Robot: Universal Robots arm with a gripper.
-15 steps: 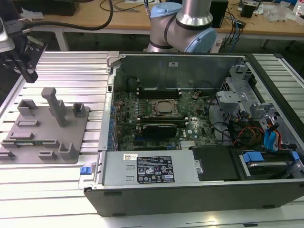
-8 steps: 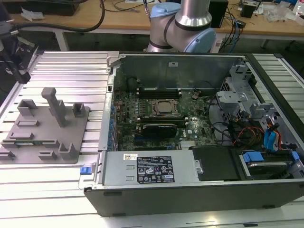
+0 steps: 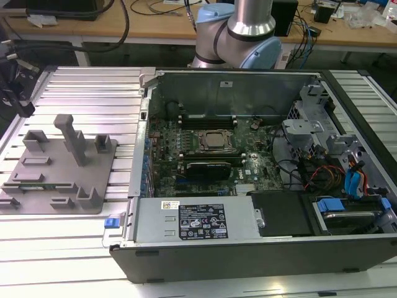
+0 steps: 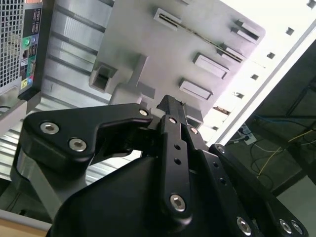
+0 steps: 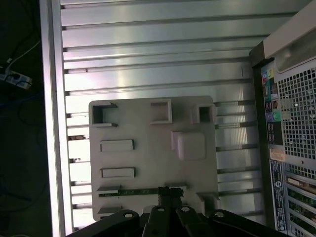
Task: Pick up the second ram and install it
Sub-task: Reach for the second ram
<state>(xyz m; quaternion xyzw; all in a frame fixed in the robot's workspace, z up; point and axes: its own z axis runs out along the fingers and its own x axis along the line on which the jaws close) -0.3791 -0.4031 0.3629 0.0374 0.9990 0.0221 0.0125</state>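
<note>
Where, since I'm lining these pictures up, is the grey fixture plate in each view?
Exterior view: grey fixture plate on the slatted table, at the exterior view's left of the computer case.
First wrist view: plate seen from above, case beside it.
Second wrist view: plate seen aslant, case beside it.
Shared landmark: the computer case.

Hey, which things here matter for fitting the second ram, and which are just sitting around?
For the job: second ram, tool, grey fixture plate, memory slots.
Just lying about: power supply, processor, blue clip.
</note>
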